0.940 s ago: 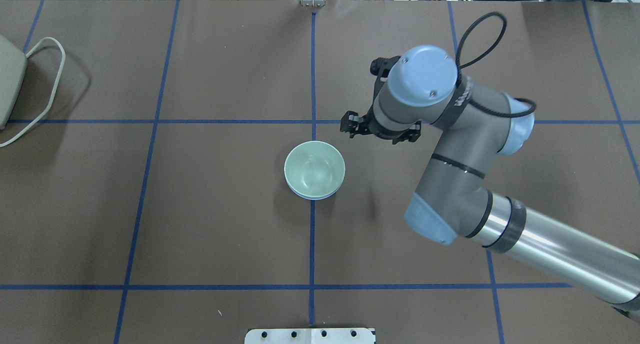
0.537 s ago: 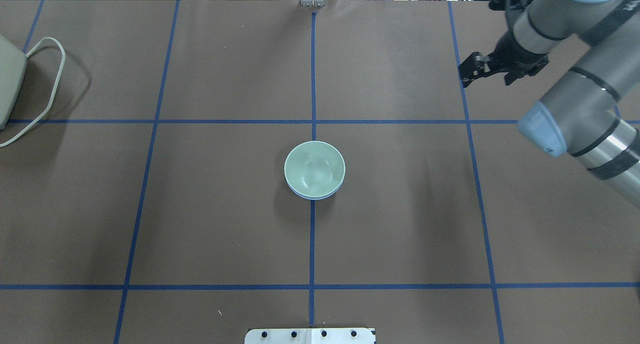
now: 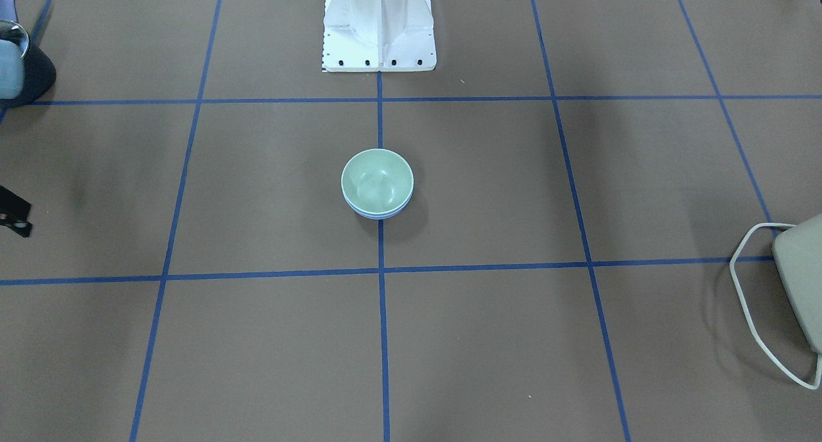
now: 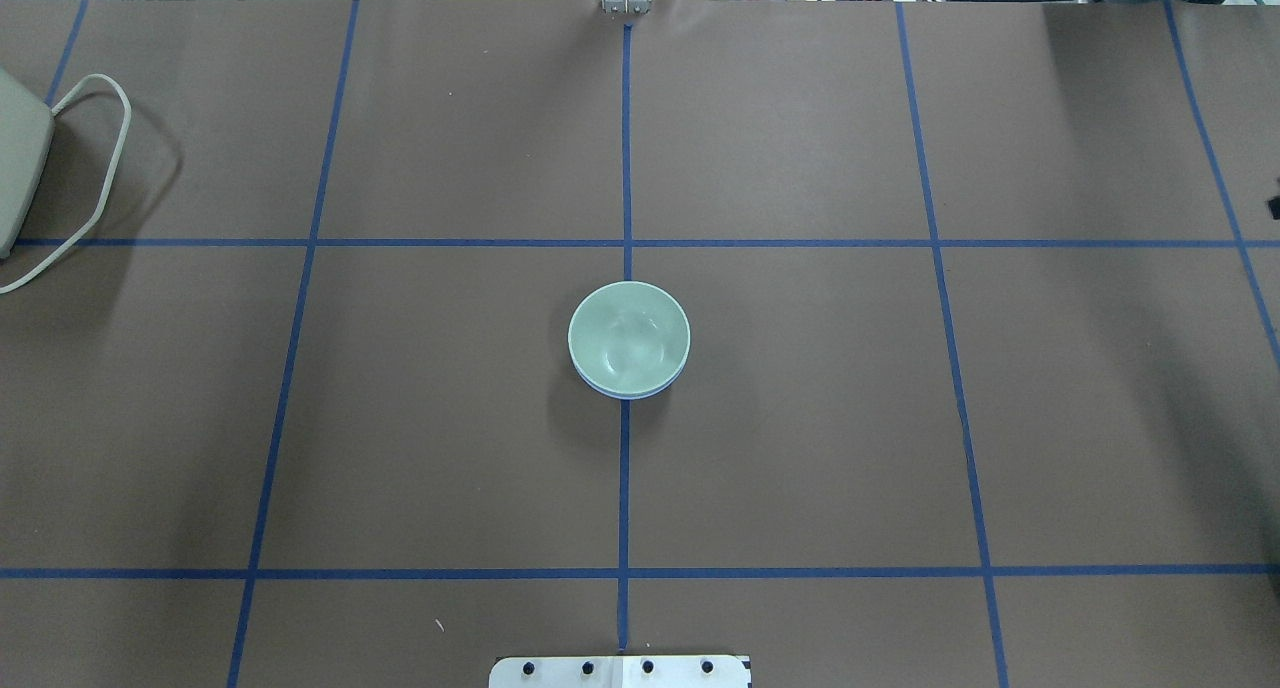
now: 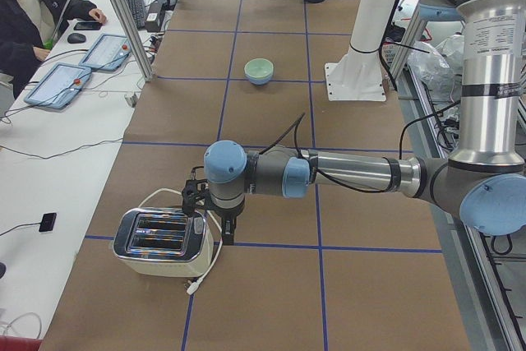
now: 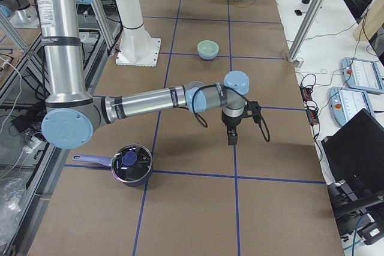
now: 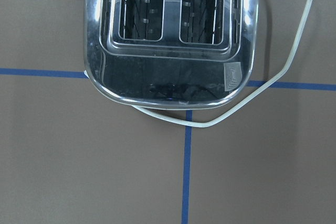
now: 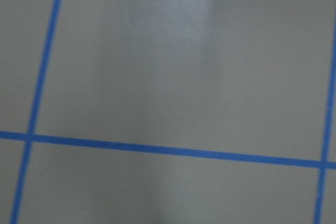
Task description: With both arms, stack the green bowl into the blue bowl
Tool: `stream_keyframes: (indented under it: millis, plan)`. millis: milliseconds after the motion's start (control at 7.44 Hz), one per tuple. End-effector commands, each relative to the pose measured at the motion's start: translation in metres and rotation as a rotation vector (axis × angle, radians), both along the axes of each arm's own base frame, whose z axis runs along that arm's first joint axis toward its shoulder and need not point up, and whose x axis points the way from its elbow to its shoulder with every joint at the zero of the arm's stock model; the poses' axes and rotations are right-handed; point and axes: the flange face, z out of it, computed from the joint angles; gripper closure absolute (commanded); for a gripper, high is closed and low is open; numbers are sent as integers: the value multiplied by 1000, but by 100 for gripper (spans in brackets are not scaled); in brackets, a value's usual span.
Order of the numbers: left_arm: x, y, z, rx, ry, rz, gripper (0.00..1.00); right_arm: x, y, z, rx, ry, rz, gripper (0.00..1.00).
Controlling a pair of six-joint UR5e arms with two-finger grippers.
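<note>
The pale green bowl (image 4: pixel 628 336) sits nested inside the blue bowl (image 4: pixel 626 393) at the table's centre; only a thin blue rim shows under it. The stack also shows in the front view, green bowl (image 3: pixel 377 180) in blue bowl (image 3: pixel 379 216), and small in the side views (image 5: pixel 259 70) (image 6: pixel 208 48). Neither gripper is near the bowls. My left gripper (image 5: pixel 228 238) hangs over the table beside the toaster, and it is open. My right gripper (image 6: pixel 231 141) points down far to the right, and it is open too.
A chrome toaster (image 5: pixel 160 242) with a white cord (image 7: pixel 262 98) stands at the table's left end. A black pot with a lid (image 6: pixel 131 163) stands at the right end. The white pedestal (image 3: pixel 379 24) is on the near side of the bowls. An operator (image 5: pixel 33 14) sits at a side desk.
My right arm swung from just beside the bowls up and away to the right, leaving the overhead view. The stacked bowls have not moved.
</note>
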Motion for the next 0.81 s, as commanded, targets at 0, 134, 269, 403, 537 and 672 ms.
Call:
stream_keyframes:
  millis: [0,134,269,403,537,672]
  plan:
    - [0,2,1,1,-4,1,1,84,82,77,-53,29,39,0]
    - [1,2,1,0,-6,2,1,97,94,85,-73,37,68,0]
    - [1,2,2,-3,-5,2,1,102,96,93,-70,102,52,0]
    - [1,3,4,-6,-5,2,1,104,94,93,-57,132,42,0]
    - [1,3,4,-6,-5,2,1,103,96,93,-58,123,41,0]
    - [1,7,7,-14,-5,3,1,102,95,92,-51,117,42,0]
